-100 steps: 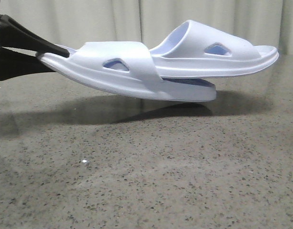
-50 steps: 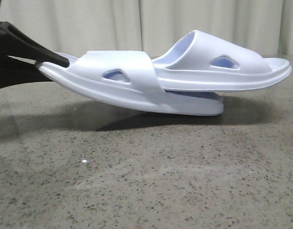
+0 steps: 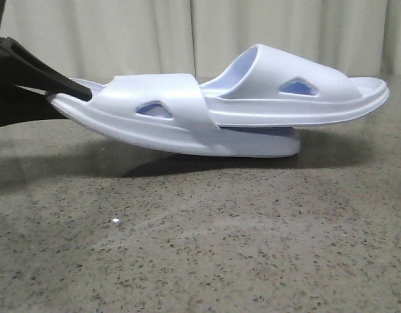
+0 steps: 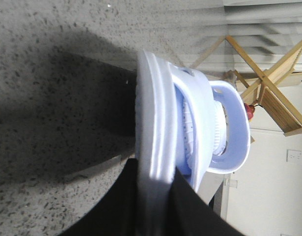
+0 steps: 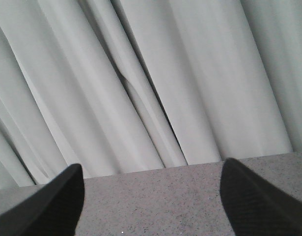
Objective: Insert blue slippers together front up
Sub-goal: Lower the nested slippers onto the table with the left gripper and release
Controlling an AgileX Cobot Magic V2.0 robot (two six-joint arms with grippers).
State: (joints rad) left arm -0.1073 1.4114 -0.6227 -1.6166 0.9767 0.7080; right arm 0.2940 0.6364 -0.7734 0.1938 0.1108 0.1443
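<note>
L fingers clamp blue slippers at toe; R fingers spread, empty.

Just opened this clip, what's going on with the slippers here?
The left gripper is clamped on the toe end of one of the blue slippers. The second slipper is already pushed under the first one's strap, so the pair is nested. The far end of the held slipper appears to touch the table, the gripped end raised. The right gripper is open, empty and facing the curtain.
</note>
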